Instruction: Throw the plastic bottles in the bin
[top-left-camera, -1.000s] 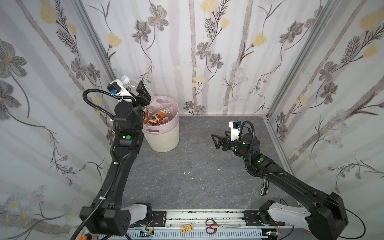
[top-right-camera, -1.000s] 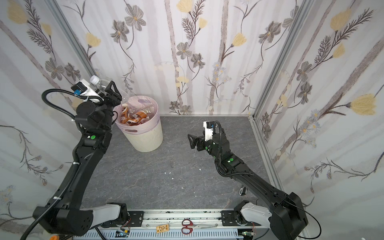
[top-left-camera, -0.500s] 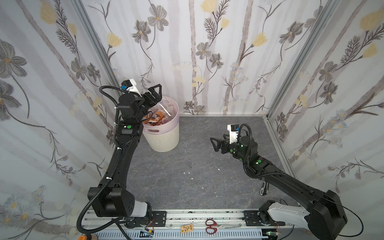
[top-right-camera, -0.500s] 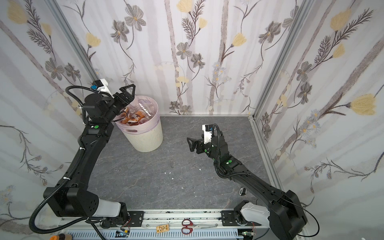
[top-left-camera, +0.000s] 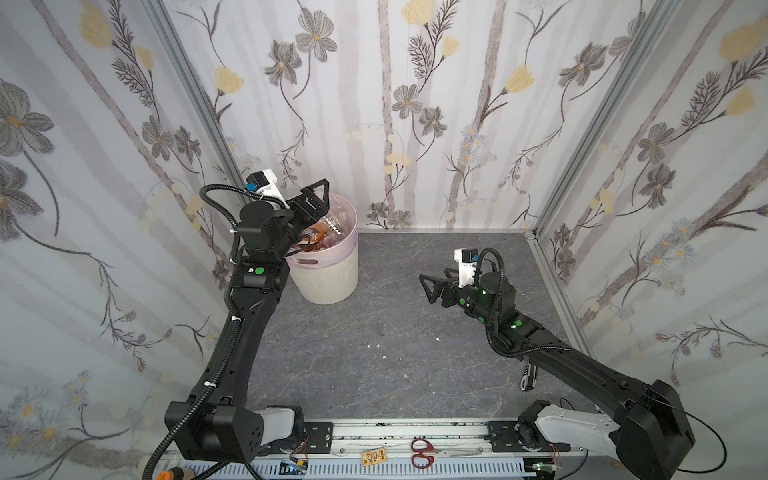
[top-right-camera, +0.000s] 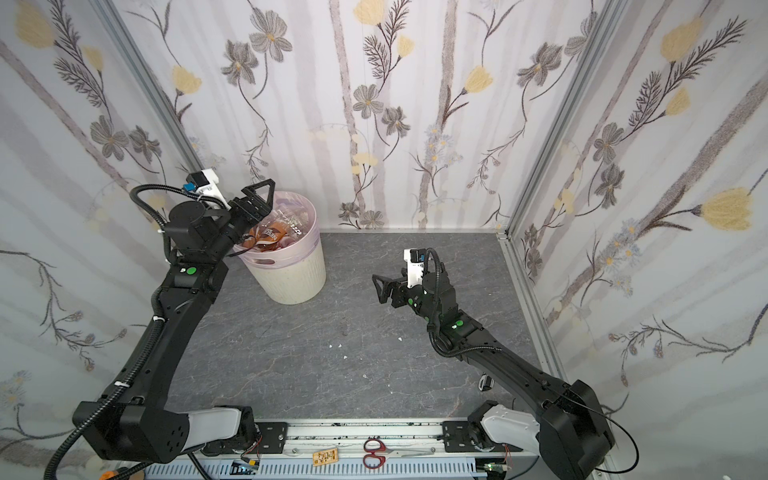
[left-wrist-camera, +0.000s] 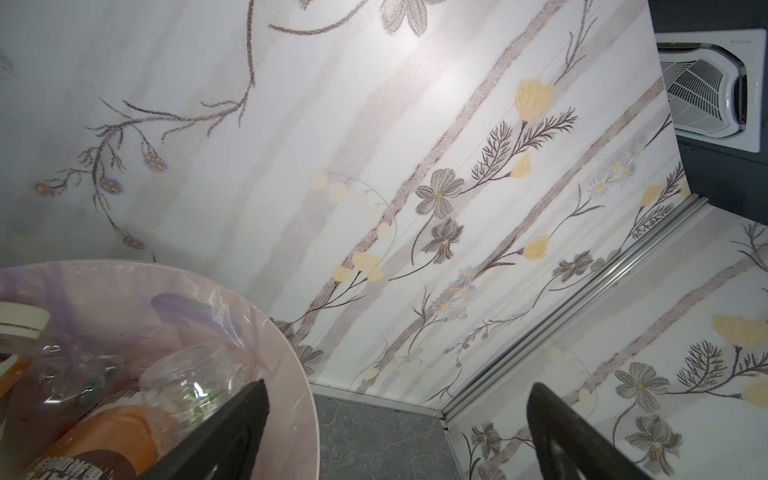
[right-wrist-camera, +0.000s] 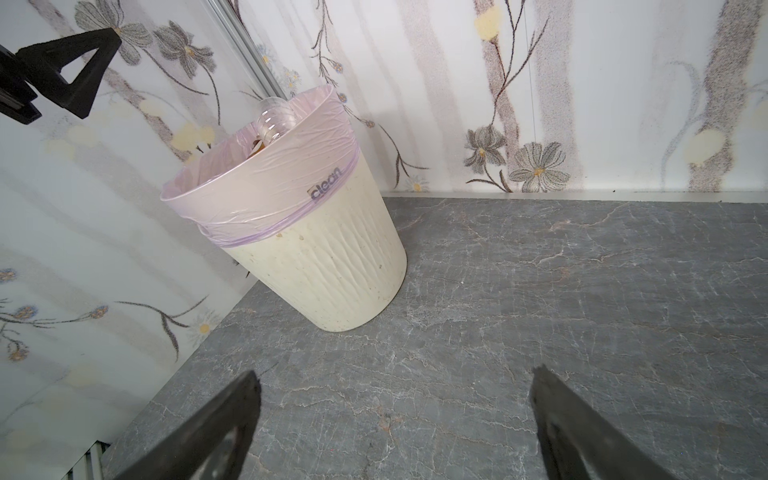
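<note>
The cream ribbed bin (top-left-camera: 328, 274) (top-right-camera: 293, 276) (right-wrist-camera: 332, 257), lined with a pink bag, stands at the back left corner. Several plastic bottles (top-left-camera: 322, 230) (top-right-camera: 274, 235) (left-wrist-camera: 191, 378), clear and amber, lie piled inside; one clear bottle (right-wrist-camera: 274, 118) pokes above the rim. My left gripper (top-left-camera: 315, 201) (top-right-camera: 254, 208) (left-wrist-camera: 395, 395) hovers over the bin's near rim, open and empty. To the right, low over the grey floor, my right gripper (top-left-camera: 432, 286) (top-right-camera: 380, 287) (right-wrist-camera: 395, 382) points toward the bin, open and empty. No bottle shows on the floor.
Flowered walls close in the back and both sides; the bin sits against the left wall. Scissors (top-left-camera: 422, 451) and a small tag lie on the front rail. A small dark tool (top-left-camera: 528, 376) lies on the floor by the right arm. White flecks dot the floor.
My left gripper held a clear white-capped bottle high above the bin; it opened and let the bottle go, then tipped down over the rim. The right gripper shifted slightly left and lower.
</note>
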